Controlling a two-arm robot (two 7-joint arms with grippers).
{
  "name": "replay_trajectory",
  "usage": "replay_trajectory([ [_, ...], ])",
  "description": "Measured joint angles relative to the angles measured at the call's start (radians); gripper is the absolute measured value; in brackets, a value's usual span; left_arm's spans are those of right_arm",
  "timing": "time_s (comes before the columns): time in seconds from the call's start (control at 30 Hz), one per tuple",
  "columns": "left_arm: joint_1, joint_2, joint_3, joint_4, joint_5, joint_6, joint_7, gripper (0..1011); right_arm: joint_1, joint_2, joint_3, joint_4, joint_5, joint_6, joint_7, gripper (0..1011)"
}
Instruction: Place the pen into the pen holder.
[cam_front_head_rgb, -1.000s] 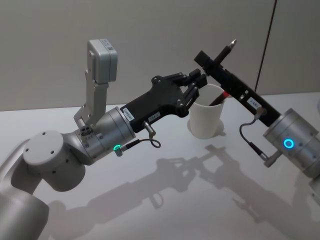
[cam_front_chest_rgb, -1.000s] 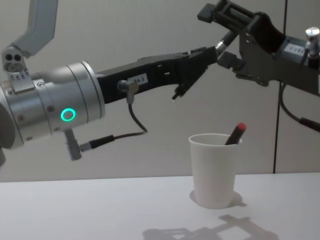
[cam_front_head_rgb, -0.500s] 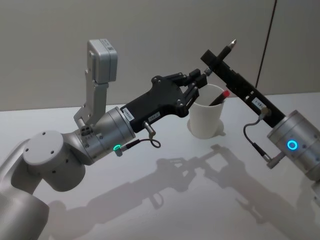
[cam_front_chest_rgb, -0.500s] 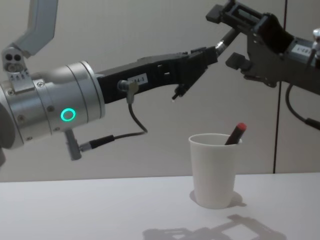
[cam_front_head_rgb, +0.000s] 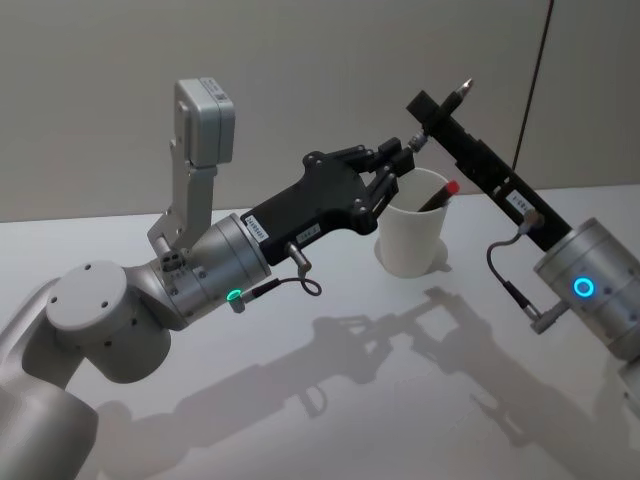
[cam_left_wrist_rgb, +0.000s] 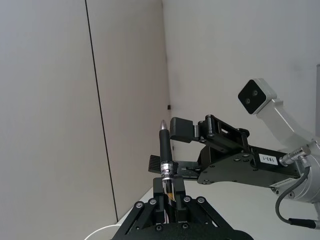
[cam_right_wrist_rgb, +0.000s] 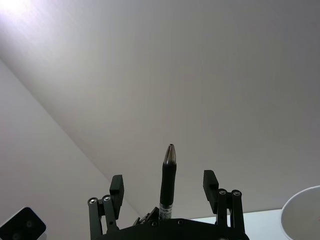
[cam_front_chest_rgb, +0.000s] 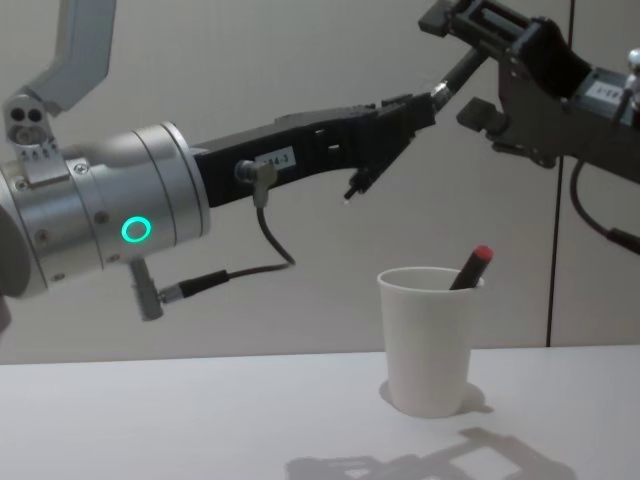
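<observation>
White paper forms the pen holder (cam_front_head_rgb: 410, 235), a tapered cup with a rolled rim that stands upright on the pale worktop (cam_front_chest_rgb: 200, 420), at about 1 o'clock from the robot in the head view. A red-capped pen (cam_front_chest_rgb: 470, 268) leans inside it, its cap poking above the rim on the 3 o'clock side in the chest view.

The pen (cam_front_head_rgb: 460, 95) is in the air, well above the cup and clear of it. It is a dark barrel with a metallic tip. In the head view the tip points to about 1 o'clock. In the chest view the pen (cam_front_chest_rgb: 455, 78) hangs at roughly 12 o'clock from the cup (cam_front_chest_rgb: 428, 340).

The left gripper (cam_front_head_rgb: 405, 150) reaches in from 9 o'clock, over the near side of the rim. In the left wrist view its fingers (cam_left_wrist_rgb: 181, 206) are drawn narrow and clamp the lower end of the pen (cam_left_wrist_rgb: 165, 155), which stands straight out from between them.

The right gripper (cam_front_head_rgb: 425, 108) comes in from 4 o'clock and meets the same pen higher up. In the right wrist view its fingers (cam_right_wrist_rgb: 210, 180) are spread wide, one on each side of the barrel (cam_right_wrist_rgb: 168, 180), with a gap on both sides and no contact. In the chest view the right gripper (cam_front_chest_rgb: 455, 65) sits at the upper right, with the left gripper (cam_front_chest_rgb: 425, 105) just below and beside it.
</observation>
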Motion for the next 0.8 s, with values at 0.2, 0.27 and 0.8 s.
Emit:
replay_trajectory([
  [0.2, 0.000, 0.000, 0.000, 0.000, 0.000, 0.000, 0.000, 123, 0.004, -0.004, -0.004, 0.002, 0.003, -0.014, -0.012, 1001],
  [0.27, 0.000, 0.000, 0.000, 0.000, 0.000, 0.000, 0.000, 123, 0.005, -0.006, -0.005, 0.003, 0.004, -0.018, -0.015, 1001],
  [0.8, 0.000, 0.000, 0.000, 0.000, 0.000, 0.000, 0.000, 123, 0.009, -0.011, -0.009, 0.007, 0.006, -0.031, -0.027, 719],
])
